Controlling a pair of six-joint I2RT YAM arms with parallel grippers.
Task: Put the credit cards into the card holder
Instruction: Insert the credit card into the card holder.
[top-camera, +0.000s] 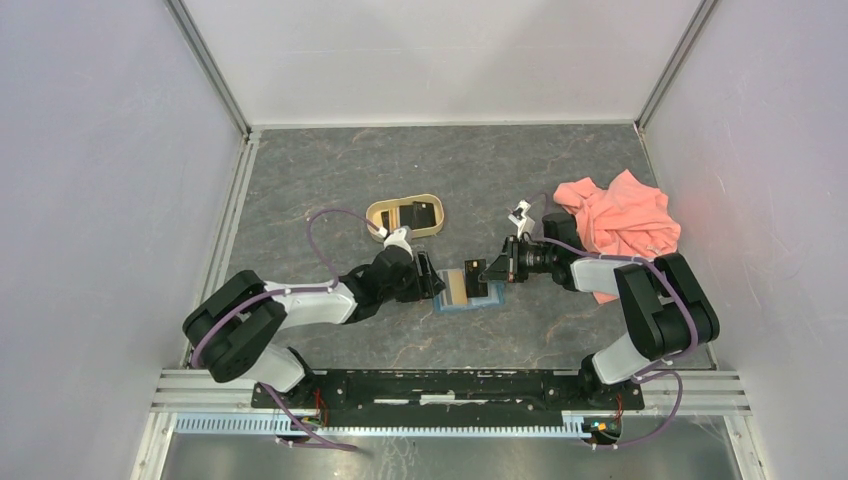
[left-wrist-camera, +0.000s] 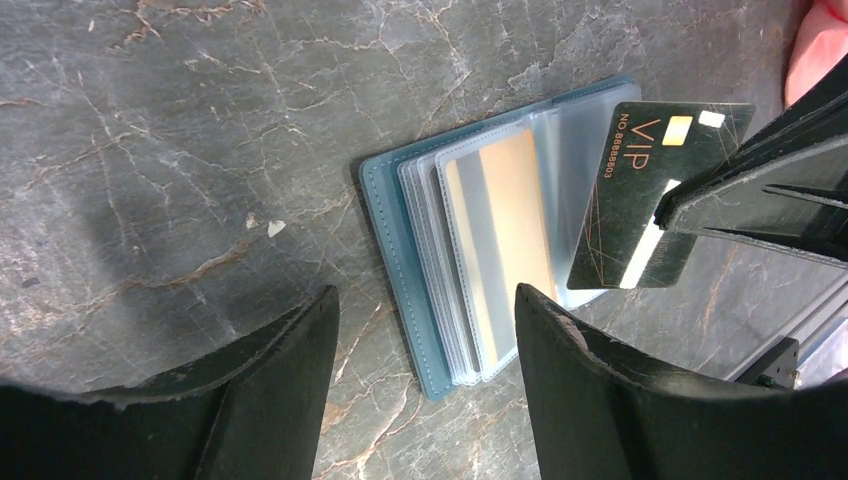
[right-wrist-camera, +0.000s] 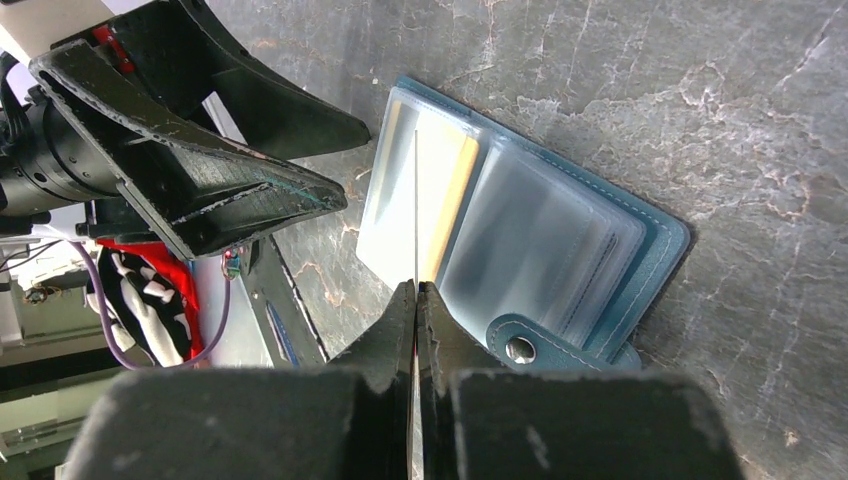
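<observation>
The teal card holder (top-camera: 465, 308) lies open on the table between both arms, its clear sleeves fanned out. One sleeve holds a gold credit card (left-wrist-camera: 510, 230). My right gripper (right-wrist-camera: 415, 288) is shut on a black VIP credit card (left-wrist-camera: 640, 190), which hangs tilted over the holder's right-hand sleeves (right-wrist-camera: 540, 230) and shows edge-on in the right wrist view. My left gripper (left-wrist-camera: 425, 300) stands open with the holder's (left-wrist-camera: 400, 250) near end between its fingers, gripping nothing.
A tan oval tray (top-camera: 372, 215) behind the left gripper holds more dark cards (top-camera: 426, 212). A pink cloth (top-camera: 620, 222) lies crumpled at the back right. Enclosure walls close in the left, right and far sides. A metal rail runs along the near edge.
</observation>
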